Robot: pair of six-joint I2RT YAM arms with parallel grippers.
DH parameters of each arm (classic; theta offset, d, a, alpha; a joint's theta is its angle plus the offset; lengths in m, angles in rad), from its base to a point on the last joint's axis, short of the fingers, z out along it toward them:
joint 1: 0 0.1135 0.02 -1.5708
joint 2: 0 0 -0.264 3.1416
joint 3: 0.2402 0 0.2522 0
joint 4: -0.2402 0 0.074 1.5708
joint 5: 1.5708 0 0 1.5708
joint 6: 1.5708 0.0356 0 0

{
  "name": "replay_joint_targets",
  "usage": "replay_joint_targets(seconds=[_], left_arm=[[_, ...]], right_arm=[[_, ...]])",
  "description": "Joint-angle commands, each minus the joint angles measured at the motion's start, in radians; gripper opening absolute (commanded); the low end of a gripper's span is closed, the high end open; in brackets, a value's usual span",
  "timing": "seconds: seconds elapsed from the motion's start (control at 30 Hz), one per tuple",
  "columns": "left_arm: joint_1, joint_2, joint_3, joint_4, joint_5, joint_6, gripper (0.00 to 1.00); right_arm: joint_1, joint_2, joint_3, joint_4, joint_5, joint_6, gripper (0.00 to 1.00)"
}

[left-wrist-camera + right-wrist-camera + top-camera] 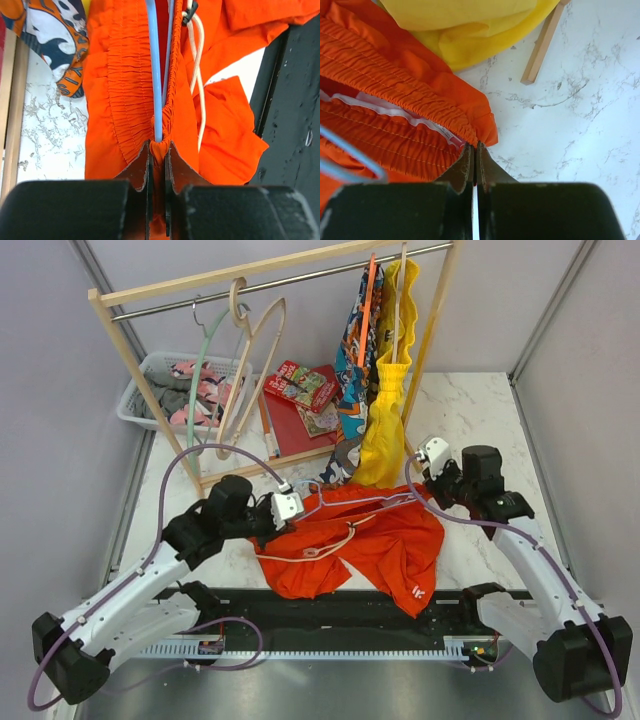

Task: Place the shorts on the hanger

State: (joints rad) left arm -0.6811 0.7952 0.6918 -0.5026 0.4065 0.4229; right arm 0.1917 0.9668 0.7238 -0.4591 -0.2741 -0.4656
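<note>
Left wrist view: left gripper (159,150) jaws pinched tight on the shorts (120,90) at the waistband, hanger (154,75) wire threaded inside. Right gripper (474,150) clamps the other waistband end. Shorts lie slumped on the table (470,410) — light, floppy, probably slick; gathered elastic is the hold.

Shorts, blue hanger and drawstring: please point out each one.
shorts (400,540), top view, on the right leg's fabric.
blue hanger (154,75), left wrist view, on its thin rod.
drawstring (199,100), left wrist view, on the white cord.
</note>
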Motion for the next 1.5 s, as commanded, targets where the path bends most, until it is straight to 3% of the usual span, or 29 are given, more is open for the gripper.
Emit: replay_joint_targets(seconds=[0.0, 0.13, 0.3, 0.43, 0.6, 0.67, 0.7, 0.8, 0.97, 1.07, 1.17, 1.27, 1.47], left_arm=[[0.003, 0.064, 0.051, -0.143, -0.029, 0.112, 0.02], [-0.001, 0.122, 0.067, -0.134, -0.095, 0.113, 0.02], [-0.020, 0.208, 0.170, -0.114, -0.149, 0.011, 0.02], [-0.135, 0.271, 0.230, -0.087, -0.164, -0.007, 0.02], [-0.190, 0.355, 0.326, -0.048, -0.176, -0.009, 0.02], [-0.209, 0.380, 0.363, -0.045, -0.169, -0.016, 0.02], [-0.207, 0.398, 0.395, -0.042, -0.169, -0.027, 0.02], [-0.207, 0.391, 0.414, -0.036, -0.169, -0.009, 0.02], [-0.207, 0.332, 0.384, -0.028, -0.155, 0.048, 0.02], [-0.213, 0.303, 0.353, -0.025, -0.158, 0.092, 0.02], [-0.212, 0.299, 0.350, -0.034, -0.149, 0.111, 0.02], [-0.212, 0.300, 0.353, -0.031, -0.121, 0.120, 0.02], [-0.213, 0.289, 0.357, -0.033, -0.090, 0.126, 0.02]], right_arm=[[-0.038, -0.014, 0.084, -0.033, 0.073, -0.028, 0.00], [-0.041, -0.039, 0.120, -0.081, 0.043, -0.068, 0.00], [-0.040, -0.099, 0.158, -0.208, -0.068, -0.159, 0.00], [-0.035, -0.111, 0.187, -0.269, -0.169, -0.179, 0.00], [-0.015, -0.042, 0.274, -0.367, -0.258, -0.182, 0.00], [-0.014, -0.019, 0.302, -0.398, -0.293, -0.191, 0.10], [-0.014, -0.014, 0.333, -0.435, -0.334, -0.205, 0.30], [-0.015, -0.008, 0.393, -0.481, -0.375, -0.238, 0.54], [-0.014, 0.000, 0.451, -0.515, -0.519, -0.292, 0.64], [0.008, 0.025, 0.460, -0.474, -0.592, -0.282, 0.67], [0.133, 0.064, 0.474, -0.411, -0.600, -0.256, 0.66], [0.280, 0.082, 0.445, -0.286, -0.513, -0.159, 0.66], [0.400, 0.157, 0.414, -0.168, -0.427, -0.085, 0.59]])
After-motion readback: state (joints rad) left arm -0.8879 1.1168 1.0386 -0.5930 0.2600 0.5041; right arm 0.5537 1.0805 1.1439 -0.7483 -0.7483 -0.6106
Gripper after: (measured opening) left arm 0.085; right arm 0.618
